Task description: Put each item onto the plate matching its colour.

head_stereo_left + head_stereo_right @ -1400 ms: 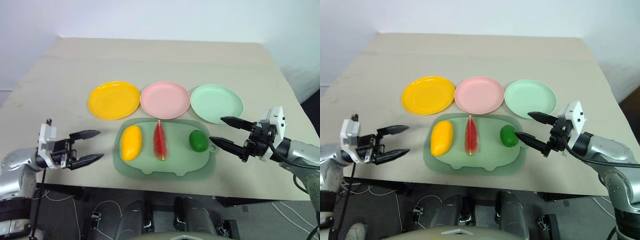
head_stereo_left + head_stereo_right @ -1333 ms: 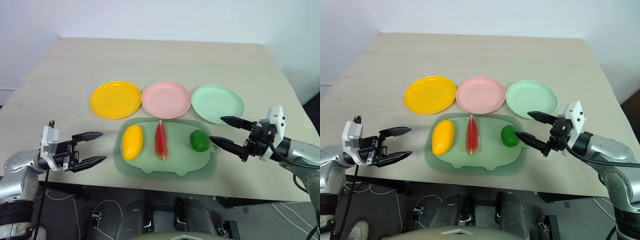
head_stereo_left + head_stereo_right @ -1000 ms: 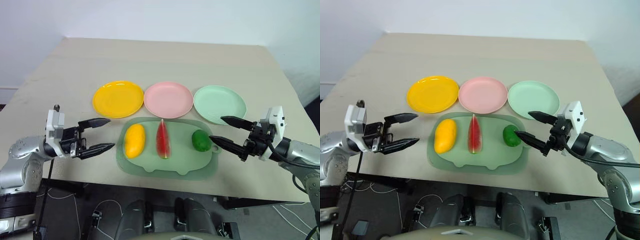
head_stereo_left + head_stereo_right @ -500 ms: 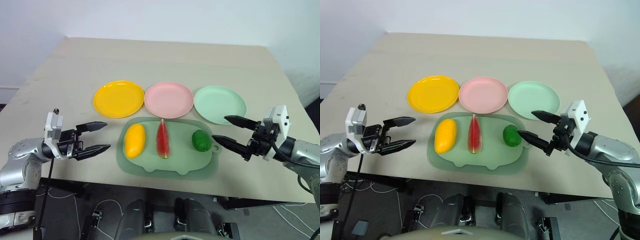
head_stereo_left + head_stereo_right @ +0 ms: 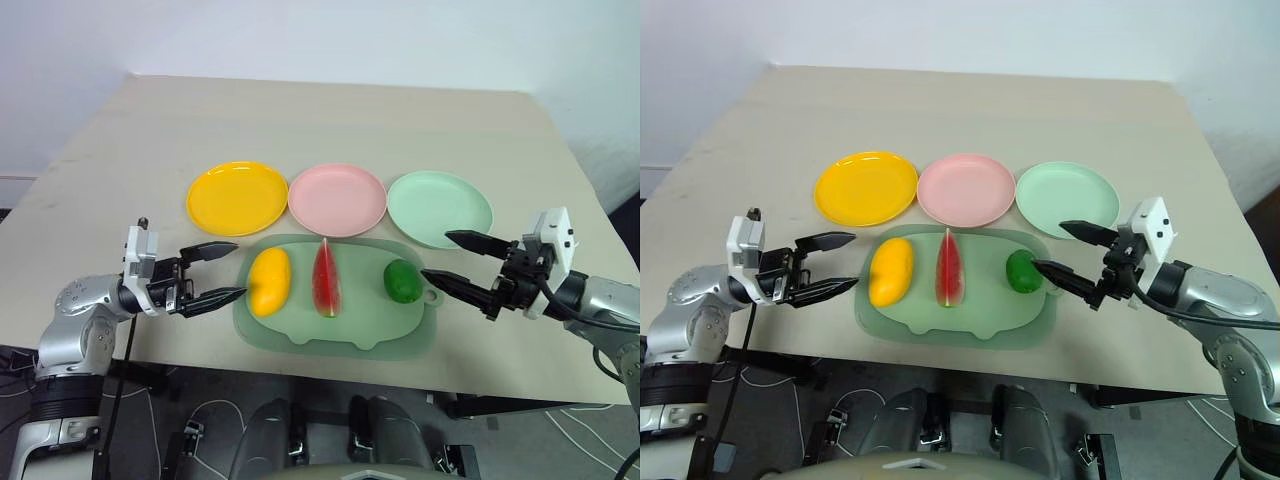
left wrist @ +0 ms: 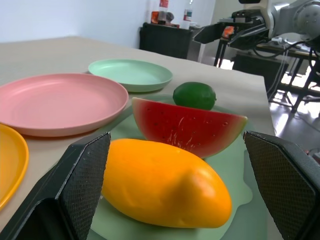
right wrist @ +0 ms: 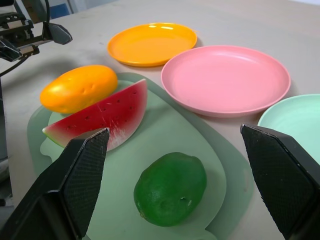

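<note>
Beige table (image 5: 330, 120), all three fruits on your green board (image 5: 330, 335), plates bare. Your left gripper (image 5: 224, 270) faces the mango (image 5: 268, 282), your right gripper (image 5: 448, 258) the green fruit (image 5: 401, 281), fingers spread on both.

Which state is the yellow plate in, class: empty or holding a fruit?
Empty. The yellow plate shows bare; the mango lies on the green board.
</note>
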